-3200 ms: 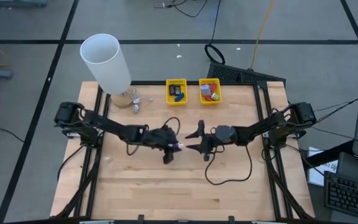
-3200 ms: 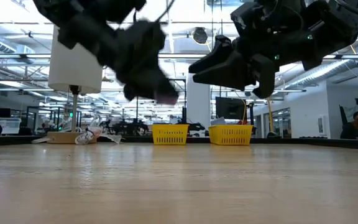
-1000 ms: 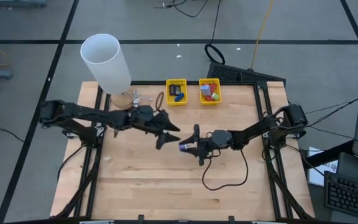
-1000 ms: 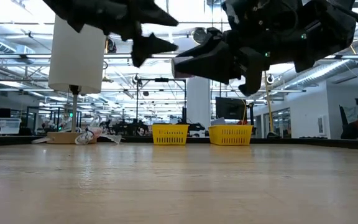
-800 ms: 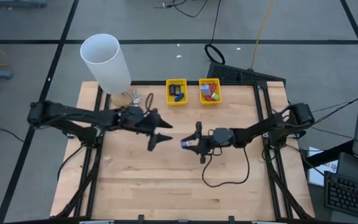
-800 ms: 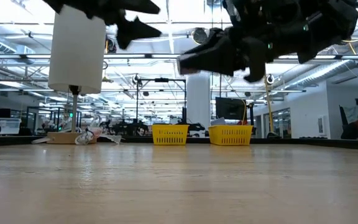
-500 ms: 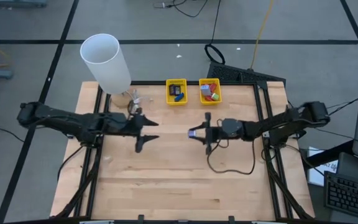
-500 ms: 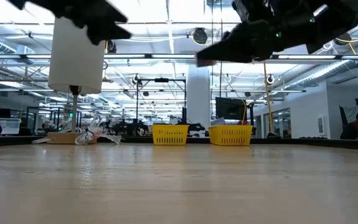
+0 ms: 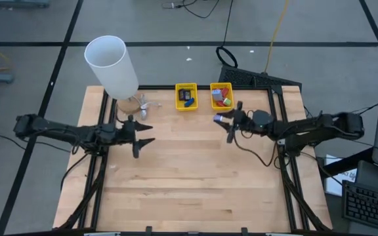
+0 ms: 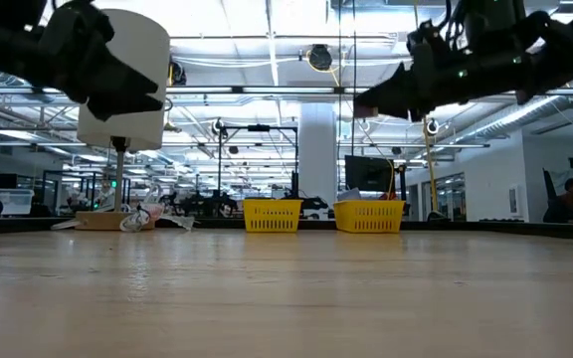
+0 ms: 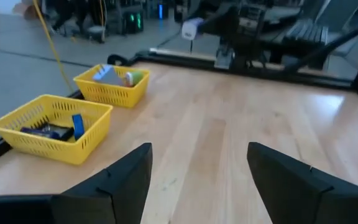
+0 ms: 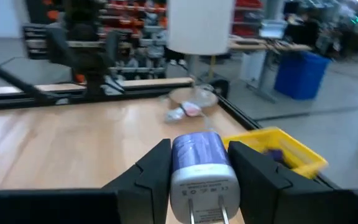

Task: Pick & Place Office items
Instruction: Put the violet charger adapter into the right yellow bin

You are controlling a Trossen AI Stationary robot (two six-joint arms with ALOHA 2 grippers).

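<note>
A white plug adapter (image 12: 196, 163) is clamped in the right gripper (image 9: 223, 119) just beside the right yellow basket (image 9: 220, 97) (carry step). A release over that basket is judged next; the left gripper (image 9: 141, 136) waits, fingers apart.

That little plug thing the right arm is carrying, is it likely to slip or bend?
The plug adapter looks like hard moulded plastic, so probably rigid. The right gripper pinches its rounded, smooth body, so it might twist or slip if jolted. It seems light: held aloft by the fingertips alone.
</note>
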